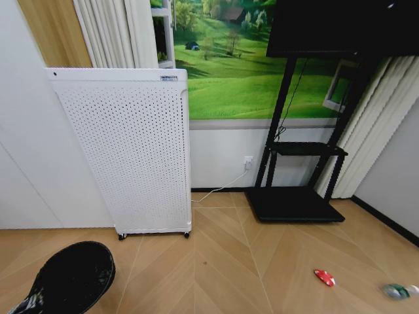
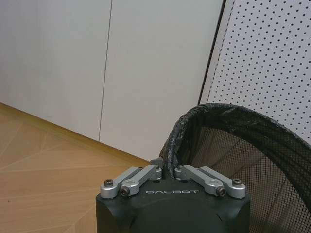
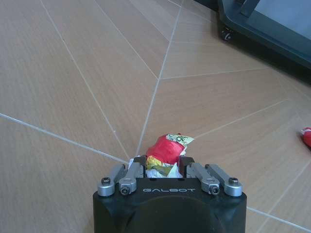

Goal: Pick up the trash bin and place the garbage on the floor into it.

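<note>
The left claw (image 2: 171,171) is pinched tight on the rim of the trash bin (image 2: 243,145), a black mesh basket with a dark liner rolled over its edge; the rim runs straight up from between the closed fingers. In the head view the trash bin (image 1: 71,275) sits low at the robot's left, mouth tilted toward the camera, near the foot of a white perforated panel (image 1: 131,157) on small wheels.

The right claw (image 3: 165,167) is closed around a crumpled red wrapper (image 3: 166,151) with white and yellow patches, held above the wooden floor (image 3: 73,97). The printing on its pale flap is too creased to read, though it looks like green lettering.

Two more pieces of garbage lie on the floor at the robot's right, well apart from the bin: a second red wrapper (image 1: 324,277), and just beyond it a small clear bottle (image 1: 398,291) with a green label, lying on its side. The black stand (image 1: 298,203) has its base farther back by the wall.

"GALBOT" is printed in white on both claw housings. A small dark label sits at the panel's top edge, unreadable.
</note>
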Available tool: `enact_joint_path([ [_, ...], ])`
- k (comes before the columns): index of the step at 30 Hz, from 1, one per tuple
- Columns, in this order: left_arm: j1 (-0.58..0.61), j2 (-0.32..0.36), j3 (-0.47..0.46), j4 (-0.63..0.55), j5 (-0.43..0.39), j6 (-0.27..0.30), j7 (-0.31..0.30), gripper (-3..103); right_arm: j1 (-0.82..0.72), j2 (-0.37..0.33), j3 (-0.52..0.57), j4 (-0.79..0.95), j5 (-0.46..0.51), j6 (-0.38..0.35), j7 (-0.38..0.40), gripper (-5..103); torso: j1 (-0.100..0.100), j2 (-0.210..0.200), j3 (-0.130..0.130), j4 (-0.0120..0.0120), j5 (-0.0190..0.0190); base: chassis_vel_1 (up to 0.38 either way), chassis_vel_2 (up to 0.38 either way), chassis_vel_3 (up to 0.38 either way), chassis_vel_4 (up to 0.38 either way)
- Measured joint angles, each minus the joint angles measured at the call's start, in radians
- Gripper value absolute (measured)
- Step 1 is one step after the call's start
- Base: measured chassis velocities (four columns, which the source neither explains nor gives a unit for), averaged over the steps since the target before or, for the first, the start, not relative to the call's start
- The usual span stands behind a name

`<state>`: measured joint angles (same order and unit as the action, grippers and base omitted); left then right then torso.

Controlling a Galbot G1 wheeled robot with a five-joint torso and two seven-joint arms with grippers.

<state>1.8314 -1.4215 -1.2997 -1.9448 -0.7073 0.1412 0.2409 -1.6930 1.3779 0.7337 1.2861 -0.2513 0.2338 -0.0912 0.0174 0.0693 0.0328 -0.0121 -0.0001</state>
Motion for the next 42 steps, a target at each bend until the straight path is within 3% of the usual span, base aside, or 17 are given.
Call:
enact_joint_path([
  [10, -0.025, 0.021, 0.069, 0.015, 0.029, 0.003, 0.001, 6, -0.015, -0.008, 0.0, 0.069, 0.115, 0.036, -0.089, 33, 0.0, 0.0, 0.0, 0.0002, 0.0003, 0.0, 0.0, 0.0, 0.0],
  [14, -0.078, 0.075, 0.19, 0.028, 0.064, 0.011, 0.007, 6, -0.027, -0.028, -0.021, 0.178, 0.187, 0.067, -0.164, 33, 0.0, 0.0, 0.0, -0.0002, -0.0001, 0.0, 0.0, 0.0, 0.0],
  [16, -0.089, 0.087, 0.213, 0.033, 0.075, 0.011, 0.008, 6, -0.025, -0.033, -0.031, 0.199, 0.198, 0.075, -0.178, 33, 0.0, 0.0, 0.0, 0.0, -0.0002, 0.0, 0.0, 0.0, 0.0],
  [24, -0.193, 0.227, 0.448, 0.136, 0.12, 0.01, -0.001, 6, -0.016, -0.07, -0.123, 0.407, 0.244, 0.104, -0.295, 33, 0.0, 0.0, 0.0, -0.0004, 0.0001, 0.0, 0.0, 0.0, 0.0],
  [28, -0.229, 0.273, 0.539, 0.211, 0.155, 0.0, -0.009, 6, 0.011, -0.123, -0.202, 0.516, 0.275, 0.09, -0.314, 33, 0.0, 0.0, 0.0, 0.001, 0.0004, 0.0, 0.0, 0.0, 0.0],
  [36, -0.335, 0.338, 0.718, 0.324, 0.162, -0.044, 0.03, 6, 0.03, -0.229, -0.354, 0.68, 0.299, 0.04, -0.317, 33, 0.0, 0.0, 0.0, 0.0, 0.0008, 0.0, 0.0, 0.0, 0.0],
  [38, -0.354, 0.343, 0.748, 0.331, 0.154, -0.045, 0.034, 6, 0.032, -0.239, -0.38, 0.714, 0.3, 0.028, -0.316, 33, 0.0, 0.0, 0.0, 0.0001, 0.0012, 0.0, 0.0, 0.0, 0.0],
  [40, -0.383, 0.347, 0.794, 0.333, 0.135, -0.041, 0.037, 6, 0.028, -0.241, -0.411, 0.761, 0.302, 0.009, -0.312, 33, 0.0, 0.0, 0.0, 0.0, -0.0008, 0.0, 0.0, 0.0, 0.0],
  [42, -0.4, 0.352, 0.816, 0.328, 0.122, -0.03, 0.034, 6, 0.019, -0.243, -0.423, 0.784, 0.302, 0.003, -0.309, 33, 0.0, 0.0, 0.0, 0.0, 0.0003, 0.0, 0.0, 0.0, 0.0],
])
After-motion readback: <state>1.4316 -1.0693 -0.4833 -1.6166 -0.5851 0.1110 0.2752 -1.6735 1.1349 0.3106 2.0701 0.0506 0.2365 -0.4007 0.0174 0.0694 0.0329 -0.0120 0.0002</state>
